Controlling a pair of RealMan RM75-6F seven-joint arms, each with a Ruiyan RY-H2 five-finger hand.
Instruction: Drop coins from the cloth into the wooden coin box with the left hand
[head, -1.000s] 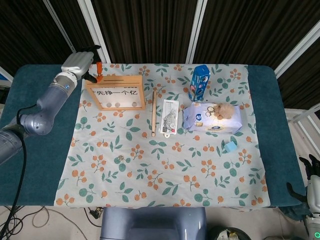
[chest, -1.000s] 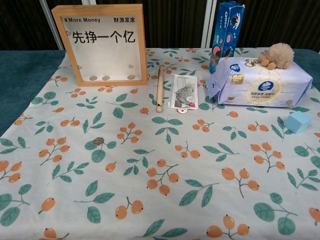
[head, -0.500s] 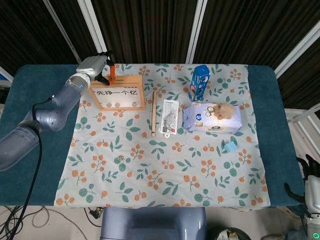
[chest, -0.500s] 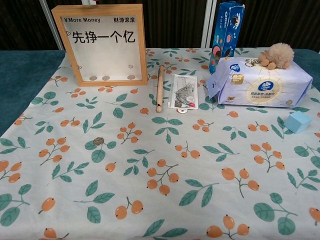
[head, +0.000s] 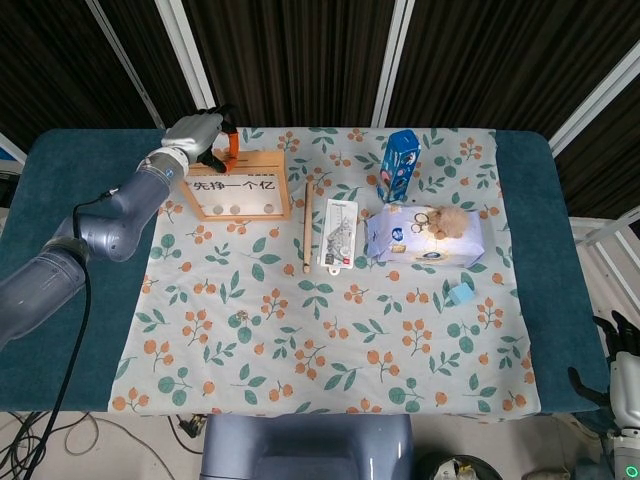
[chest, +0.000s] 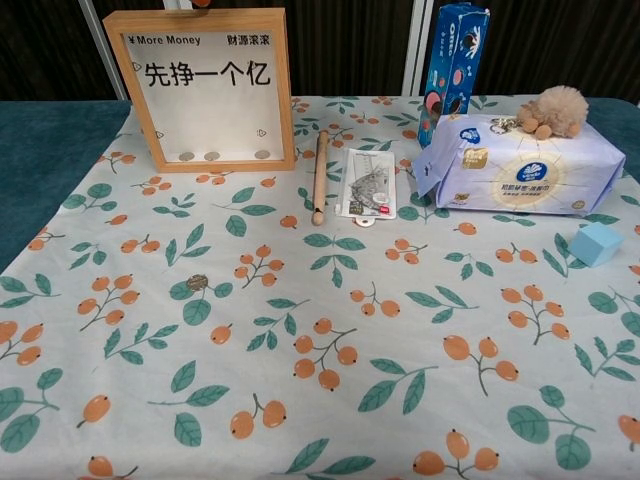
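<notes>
The wooden coin box (head: 237, 186) (chest: 208, 88) stands upright at the cloth's back left, with three coins (chest: 212, 156) lying at its bottom behind the window. My left hand (head: 198, 132) hovers over the box's top edge near its left end, fingers drawn together and pointing down. One orange fingertip (chest: 203, 3) shows at the top of the chest view. No coin is visible between the fingers. A single coin (head: 240, 318) (chest: 197, 283) lies on the cloth nearer the front. My right hand (head: 624, 360) hangs beside the table's front right corner, fingers apart and holding nothing.
A wooden stick (head: 307, 228) and a flat packet (head: 338, 233) lie right of the box. Further right are a blue carton (head: 398, 166), a tissue pack (head: 425, 238) with a plush toy (head: 447, 221) on it, and a small blue cube (head: 461, 293).
My left hand has moved right from beyond the box's left corner to above its top edge. Its orange fingertip now shows in the chest view. The right hand has barely moved.
</notes>
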